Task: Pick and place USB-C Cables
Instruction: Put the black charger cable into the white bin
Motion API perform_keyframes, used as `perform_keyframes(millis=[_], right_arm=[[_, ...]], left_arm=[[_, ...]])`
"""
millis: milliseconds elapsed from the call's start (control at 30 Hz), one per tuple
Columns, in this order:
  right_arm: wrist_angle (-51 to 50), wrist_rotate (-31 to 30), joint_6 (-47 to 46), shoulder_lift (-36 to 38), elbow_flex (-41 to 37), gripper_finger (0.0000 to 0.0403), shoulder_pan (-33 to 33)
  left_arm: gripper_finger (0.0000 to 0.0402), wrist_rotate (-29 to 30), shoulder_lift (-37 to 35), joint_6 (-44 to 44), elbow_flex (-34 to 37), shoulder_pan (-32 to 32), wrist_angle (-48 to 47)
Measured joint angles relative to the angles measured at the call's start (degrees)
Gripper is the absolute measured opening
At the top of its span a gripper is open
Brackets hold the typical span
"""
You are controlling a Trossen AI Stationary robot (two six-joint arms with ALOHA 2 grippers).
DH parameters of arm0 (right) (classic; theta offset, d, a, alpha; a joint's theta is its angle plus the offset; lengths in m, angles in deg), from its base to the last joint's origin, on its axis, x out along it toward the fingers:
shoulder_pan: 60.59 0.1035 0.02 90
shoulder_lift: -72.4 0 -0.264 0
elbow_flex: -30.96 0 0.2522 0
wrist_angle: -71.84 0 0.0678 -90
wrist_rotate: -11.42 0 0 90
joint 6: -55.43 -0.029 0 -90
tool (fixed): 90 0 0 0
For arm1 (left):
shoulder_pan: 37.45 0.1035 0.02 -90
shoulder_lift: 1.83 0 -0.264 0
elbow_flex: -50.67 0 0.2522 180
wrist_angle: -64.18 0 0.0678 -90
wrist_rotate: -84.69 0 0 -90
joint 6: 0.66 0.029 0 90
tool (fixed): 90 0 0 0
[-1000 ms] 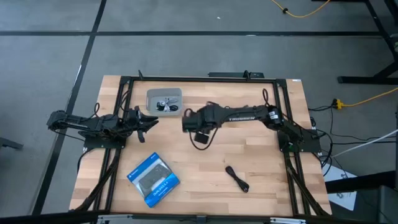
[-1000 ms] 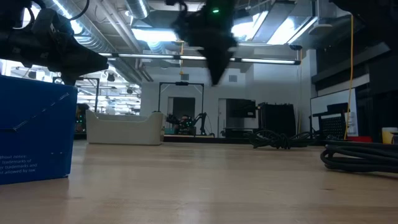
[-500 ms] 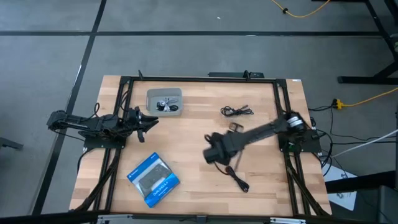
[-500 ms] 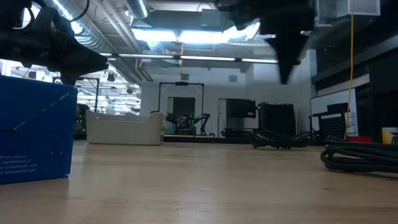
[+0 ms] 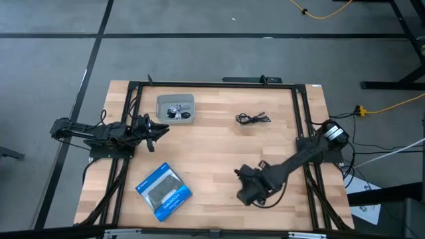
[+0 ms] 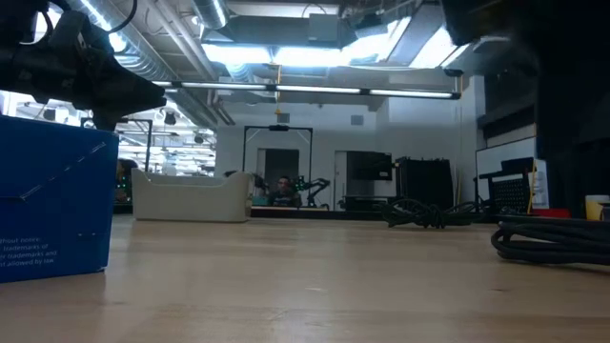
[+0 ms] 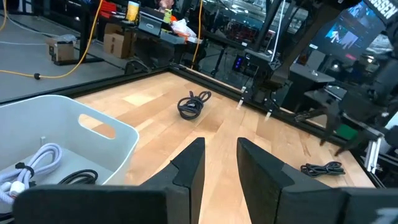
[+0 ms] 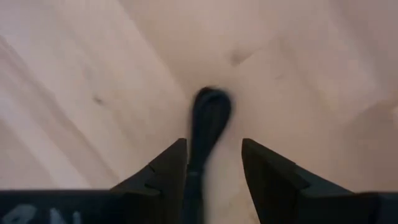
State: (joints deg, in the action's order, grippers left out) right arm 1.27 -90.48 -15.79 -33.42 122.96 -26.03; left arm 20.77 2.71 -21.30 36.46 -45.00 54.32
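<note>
Both arms dark, slim, jointed, with black cables trailing at their bases. Right claw (image 8: 211, 168) and left claw (image 7: 217, 168): two flat black fingers each.

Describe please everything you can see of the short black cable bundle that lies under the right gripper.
The stubby black bundle is a short, dark cable piece with a rounded end, lying flat on the pale wooden table at its near right part. In the right wrist view it runs lengthwise between the open fingers of the right gripper, which hangs above it; whether they touch it cannot be told. From above the arm hides it. Its finer parts are blurred.
</note>
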Motion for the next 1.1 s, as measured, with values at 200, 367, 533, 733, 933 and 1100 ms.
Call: perform_keyframes(millis=[200,367,533,733,933,1100], right_arm=[[9.84,0.48,-11.44,-0.04,-4.29,0.0158,3.05],[10.12,1.68,-16.85,-0.53,-5.56,0.0158,4.31],[10.18,2.59,-19.05,-1.03,-5.64,0.0158,4.63],[9.71,2.96,-20.05,-4.15,-5.55,0.0158,5.96],[9.0,2.33,-19.82,-7.6,-5.3,0.0158,6.69],[7.89,-0.8,-19.55,-7.95,-5.48,0.015,6.06]], left_arm=[[0.0086,0.0,-0.02,0.03,0.0,0.02,0.0],[0.0086,0.0,0.0,0.22,0.0,0.0,0.0],[0.0086,0.0,-0.01,0.22,0.0,0.01,0.0],[0.0086,-0.02,0.0,0.22,0.0,0.0,0.0],[0.0086,-0.02,-0.01,0.25,0.0,0.0,0.0],[0.0086,-0.02,-0.02,0.26,0.0,0.0,0.0]])
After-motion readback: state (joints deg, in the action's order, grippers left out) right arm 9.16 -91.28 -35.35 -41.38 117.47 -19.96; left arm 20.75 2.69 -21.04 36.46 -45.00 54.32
